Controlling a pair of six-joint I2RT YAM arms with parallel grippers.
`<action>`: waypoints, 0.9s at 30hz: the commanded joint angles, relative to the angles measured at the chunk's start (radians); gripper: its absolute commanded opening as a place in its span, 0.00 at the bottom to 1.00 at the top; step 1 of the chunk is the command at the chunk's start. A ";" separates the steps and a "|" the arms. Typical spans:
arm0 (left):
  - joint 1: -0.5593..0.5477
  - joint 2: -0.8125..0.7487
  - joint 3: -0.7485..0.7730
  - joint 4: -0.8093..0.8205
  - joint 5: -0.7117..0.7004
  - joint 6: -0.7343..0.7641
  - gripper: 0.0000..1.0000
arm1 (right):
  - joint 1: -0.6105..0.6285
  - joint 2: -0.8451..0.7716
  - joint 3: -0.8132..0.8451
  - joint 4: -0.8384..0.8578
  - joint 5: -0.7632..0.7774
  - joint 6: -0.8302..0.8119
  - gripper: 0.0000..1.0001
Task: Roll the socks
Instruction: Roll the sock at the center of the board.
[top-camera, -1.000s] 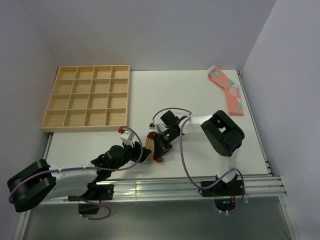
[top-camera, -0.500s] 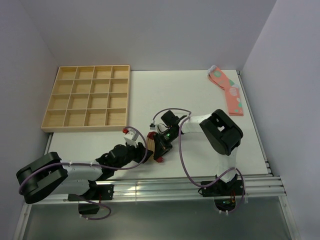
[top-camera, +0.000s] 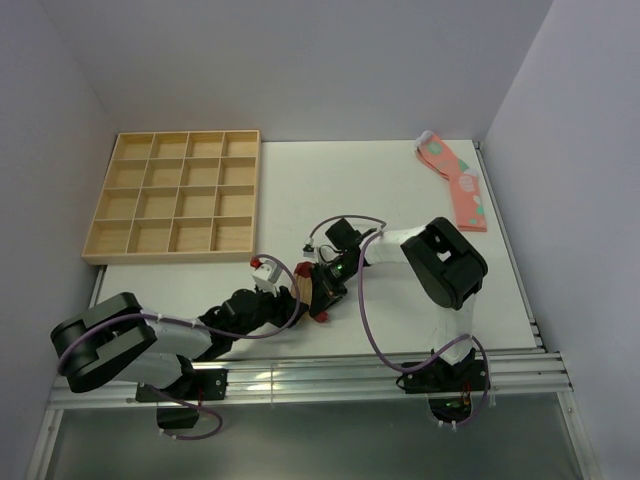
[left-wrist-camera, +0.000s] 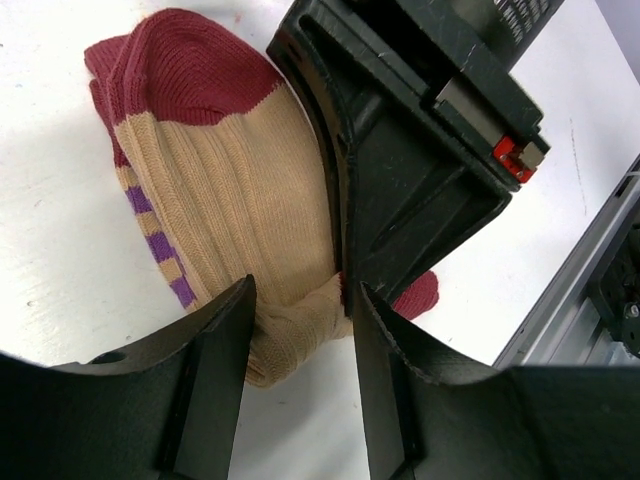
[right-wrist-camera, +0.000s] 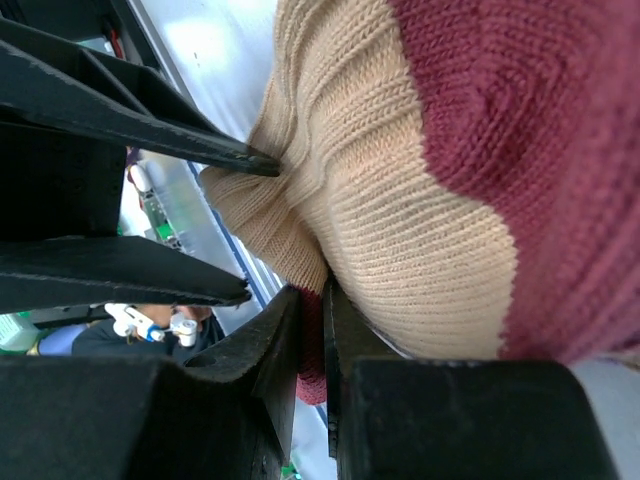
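left fingers (left-wrist-camera: 218, 365): half open, around the socks' (left-wrist-camera: 230, 190) tan end
right fingers (right-wrist-camera: 255, 365): nearly closed, pinching a red fold
socks: bunched on surface (top-camera: 400, 190), near-centre
axis: extends ahead of left fingers; both arms touching

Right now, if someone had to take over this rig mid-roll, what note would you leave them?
Right gripper: shut on a dark red edge of the tan sock.
Left gripper: jaws half apart around a tan fold; pinching or not, cannot tell.
Sock: loosely bunched between both grippers, front middle of the table.
Done: partly rolled. Left: finish the roll, release.
Pink spotted socks lie at the far right corner.
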 joint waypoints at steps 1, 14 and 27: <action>-0.005 0.030 -0.006 0.077 0.033 -0.008 0.49 | -0.016 0.000 0.022 0.006 -0.022 0.008 0.14; -0.005 0.105 -0.022 0.154 0.050 -0.032 0.50 | -0.062 0.016 0.018 0.032 -0.045 0.051 0.15; -0.005 0.177 0.014 0.114 0.006 -0.045 0.41 | -0.065 0.005 0.002 0.054 -0.053 0.068 0.16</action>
